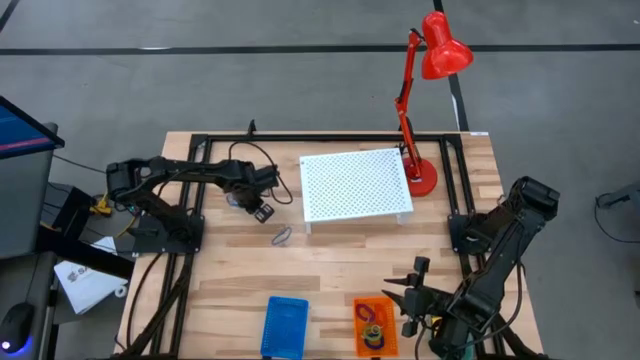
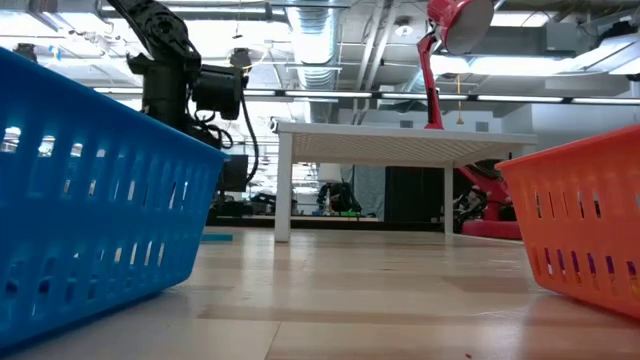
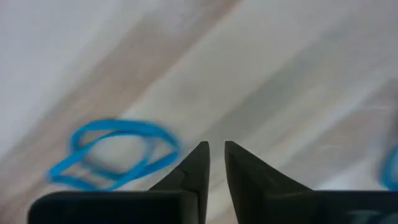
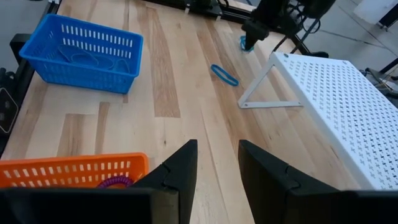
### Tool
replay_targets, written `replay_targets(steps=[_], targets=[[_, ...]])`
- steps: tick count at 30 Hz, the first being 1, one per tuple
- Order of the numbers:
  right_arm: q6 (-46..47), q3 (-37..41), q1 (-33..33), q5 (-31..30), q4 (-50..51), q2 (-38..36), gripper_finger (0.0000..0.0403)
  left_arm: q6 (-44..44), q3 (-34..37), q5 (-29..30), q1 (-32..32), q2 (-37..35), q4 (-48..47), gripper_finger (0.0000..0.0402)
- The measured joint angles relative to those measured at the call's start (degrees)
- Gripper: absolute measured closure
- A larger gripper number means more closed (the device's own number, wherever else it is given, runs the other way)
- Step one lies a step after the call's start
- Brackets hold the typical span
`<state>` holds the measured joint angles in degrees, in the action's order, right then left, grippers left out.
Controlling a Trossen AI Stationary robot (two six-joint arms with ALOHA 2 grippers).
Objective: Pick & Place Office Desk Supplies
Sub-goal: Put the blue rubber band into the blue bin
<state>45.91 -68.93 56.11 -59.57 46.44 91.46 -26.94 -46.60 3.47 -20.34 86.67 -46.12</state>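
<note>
My left gripper (image 1: 262,210) points down over the table's far left part, just left of the white stand. Its fingers (image 3: 216,155) are open by a narrow gap with only table showing between them. A blue loop (image 3: 115,155) lies flat on the wood beside them (image 4: 244,42), one end passing behind a finger. Another blue loop (image 1: 281,236) lies flat a little nearer (image 4: 224,74). My right gripper (image 1: 405,295) waits open (image 4: 217,162) above the near right, beside the orange basket.
A blue basket (image 1: 285,326) and an orange basket (image 1: 358,305), which holds purple and yellow loops, stand at the near edge. The white perforated stand (image 1: 357,185) stands at the far middle. The red lamp (image 1: 425,100) rises at its right. Bare wood lies between.
</note>
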Motion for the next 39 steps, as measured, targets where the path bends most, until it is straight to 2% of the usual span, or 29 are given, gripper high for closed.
replay_targets(steps=[5, 11, 17, 23, 29, 34, 36, 39], targets=[[0.0, 0.0, 0.0, 0.0, 0.0, 0.0, 0.029, -1.9, 0.6, 5.1, -0.1, 0.0, -1.7, 0.0324], [0.1, 0.0, 0.0, 0.5, -0.1, 0.0, 0.029, -2.0, 4.2, 5.1, -2.5, 0.0, 0.3, 0.0292], [0.1, 0.0, 0.0, 0.6, -0.2, 0.0, 0.029, -0.3, 8.2, 4.2, -4.8, -0.4, 6.8, 0.0288], [0.0, 0.0, 0.0, 0.6, -0.1, 0.0, 0.029, 0.2, 8.7, 5.8, -5.1, -0.4, 8.4, 0.031], [0.0, 0.0, 0.0, 0.6, -0.1, 0.0, 0.029, 1.9, 8.7, 6.9, -4.9, -0.3, 8.9, 0.0391], [0.0, 0.0, 0.0, 0.6, 0.0, 0.0, 0.029, 2.6, 9.0, 9.2, -4.1, -2.9, 9.6, 0.04], [-0.2, 0.0, -0.1, 0.6, 0.0, 0.0, 0.029, 2.7, 9.2, 12.2, -3.5, -6.2, 9.8, 0.0401], [-0.3, 0.0, -0.4, 0.7, -0.1, 0.0, 0.029, 2.6, 9.0, 12.5, -2.6, -11.7, 8.3, 0.0401]])
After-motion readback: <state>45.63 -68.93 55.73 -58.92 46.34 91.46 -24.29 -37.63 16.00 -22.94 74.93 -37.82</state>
